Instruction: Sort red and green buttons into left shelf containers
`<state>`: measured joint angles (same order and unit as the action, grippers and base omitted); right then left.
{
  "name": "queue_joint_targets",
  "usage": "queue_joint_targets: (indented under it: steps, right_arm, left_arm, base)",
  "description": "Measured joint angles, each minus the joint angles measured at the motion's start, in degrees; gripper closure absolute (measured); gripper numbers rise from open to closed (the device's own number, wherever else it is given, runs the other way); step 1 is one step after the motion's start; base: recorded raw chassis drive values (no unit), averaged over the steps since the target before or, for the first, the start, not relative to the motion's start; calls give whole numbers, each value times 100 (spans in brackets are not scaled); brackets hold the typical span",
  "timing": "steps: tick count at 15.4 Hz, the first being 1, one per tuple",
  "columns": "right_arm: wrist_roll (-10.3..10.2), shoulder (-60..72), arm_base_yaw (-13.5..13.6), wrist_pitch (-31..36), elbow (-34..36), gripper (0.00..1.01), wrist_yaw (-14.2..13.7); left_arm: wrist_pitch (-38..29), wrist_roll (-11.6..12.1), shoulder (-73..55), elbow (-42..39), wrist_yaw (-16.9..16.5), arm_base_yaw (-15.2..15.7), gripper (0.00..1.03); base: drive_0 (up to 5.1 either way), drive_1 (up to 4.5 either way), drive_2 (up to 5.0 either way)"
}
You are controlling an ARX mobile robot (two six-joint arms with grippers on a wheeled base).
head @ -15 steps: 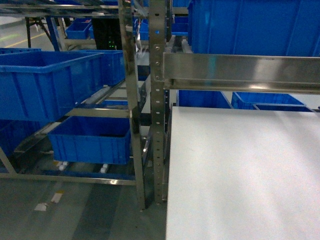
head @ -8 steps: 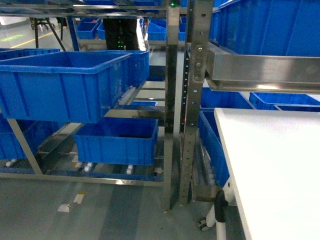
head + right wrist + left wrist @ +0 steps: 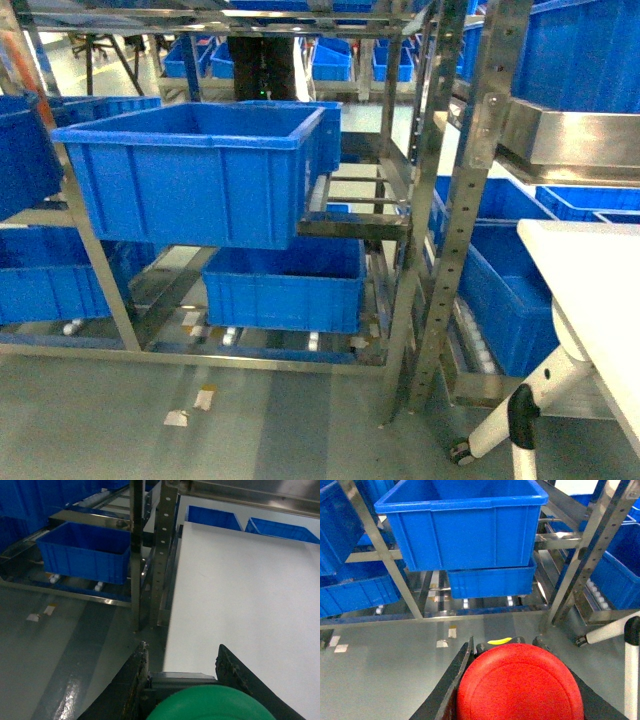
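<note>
The red button (image 3: 520,682) is held at the bottom of the left wrist view w/ its round mushroom cap turned face-on to the camera; its long axis therefore runs along the line of sight, cap toward the wrist, body hidden behind the cap. The left gripper (image 3: 517,680) is clenched on it: one dark finger (image 3: 451,680) is pressed against the cap's left edge, the other is seen only as a dark strip at the lower right. A yellow mark is visible just above the cap.

The green button (image 3: 212,706) is seen at the bottom edge of the right wrist view, cap likewise toward the camera, only its upper arc in frame, a grey block just above it. The right gripper (image 3: 182,680) is grasping it, the fingers (image 3: 131,680) spread about as wide as the cap, one at each side.

The upper blue bin (image 3: 200,165) is set on the steel shelf rack (image 3: 395,215) left of centre in the head view, long side facing the camera; the lower blue bin (image 3: 285,285) sits on rollers beneath it, partly under it. Both are also in the left wrist view, beyond the red cap, well apart from it. A white table (image 3: 240,595) is seen in the right wrist view, beyond the green cap and right of the rack posts. Neither gripper is visible in the head view.
</note>
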<state>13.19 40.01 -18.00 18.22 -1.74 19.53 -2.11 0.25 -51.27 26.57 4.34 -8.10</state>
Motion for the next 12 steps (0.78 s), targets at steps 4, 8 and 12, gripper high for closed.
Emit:
queue_joint_targets:
  steps: [4, 8, 12]
  right_arm:
    - [0, -2, 0, 20, 0, 67, 0]
    - [0, 0, 0, 11, 0, 67, 0]
    - [0, 0, 0, 15, 0, 67, 2]
  left_arm:
    - [0, 0, 0, 0, 9, 0, 72]
    - [7, 0, 0, 0, 15, 0, 72]
    - [13, 2, 0, 0, -2, -11, 72]
  base:
    - [-504, 237, 237]
    - [-492, 249, 249]
    - [-485, 256, 256]
